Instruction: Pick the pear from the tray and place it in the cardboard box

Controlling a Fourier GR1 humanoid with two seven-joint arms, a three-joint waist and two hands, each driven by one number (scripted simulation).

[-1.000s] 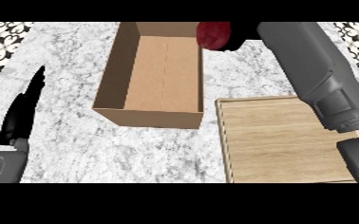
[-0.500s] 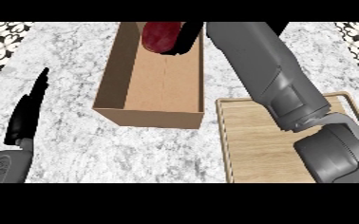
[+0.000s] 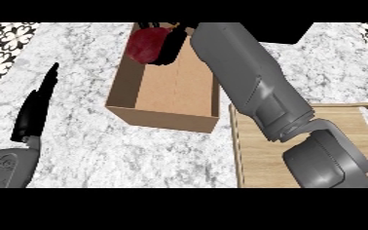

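1 pear [image 3: 146, 45], dark red, held in right hand [image 3: 173, 44] fingers above cardboard box [image 3: 164, 115] far end; lower before opening.

No readable text, label or number anywhere.
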